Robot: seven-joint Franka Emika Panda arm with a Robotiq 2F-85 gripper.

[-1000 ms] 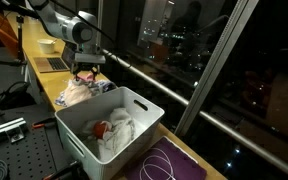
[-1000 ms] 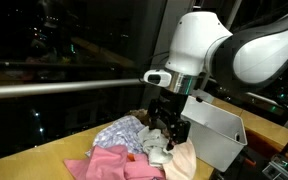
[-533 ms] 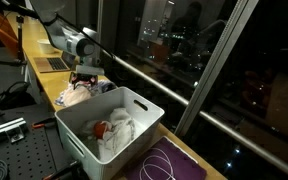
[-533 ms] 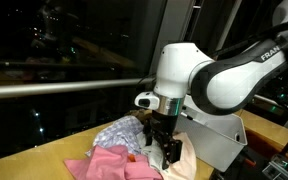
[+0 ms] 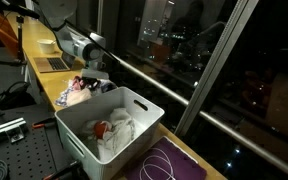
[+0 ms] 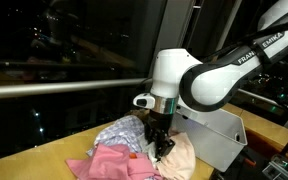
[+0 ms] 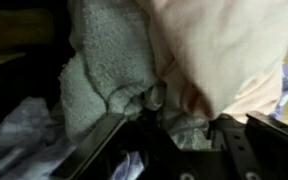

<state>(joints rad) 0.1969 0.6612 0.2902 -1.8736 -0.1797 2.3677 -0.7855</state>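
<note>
My gripper (image 6: pixel 159 148) is lowered into a pile of clothes (image 5: pixel 77 93) on the yellow table, just beyond the white bin (image 5: pixel 84 110). In the wrist view a grey towel (image 7: pixel 104 70) and a cream cloth (image 7: pixel 224 50) fill the frame. A bunched fold of the towel sits between the fingertips of the gripper (image 7: pixel 169 130). The fingers (image 7: pixel 109 140) stand partly apart on either side of that fold. Whether they press it is not visible. A pink cloth (image 6: pixel 114 162), a cream cloth (image 6: pixel 187 155) and a patterned cloth (image 6: pixel 119 130) lie around the gripper.
The white bin (image 6: pixel 219 135) holds white and red laundry (image 5: pixel 114 130). A window rail (image 5: pixel 154 80) runs close behind the pile. A purple mat with a white cable (image 5: pixel 169 160) lies past the bin. A laptop (image 5: pixel 52 64) sits farther along the table.
The arm has come down from above the pile into the clothes. The fingers have drawn closer together around the towel fold.
</note>
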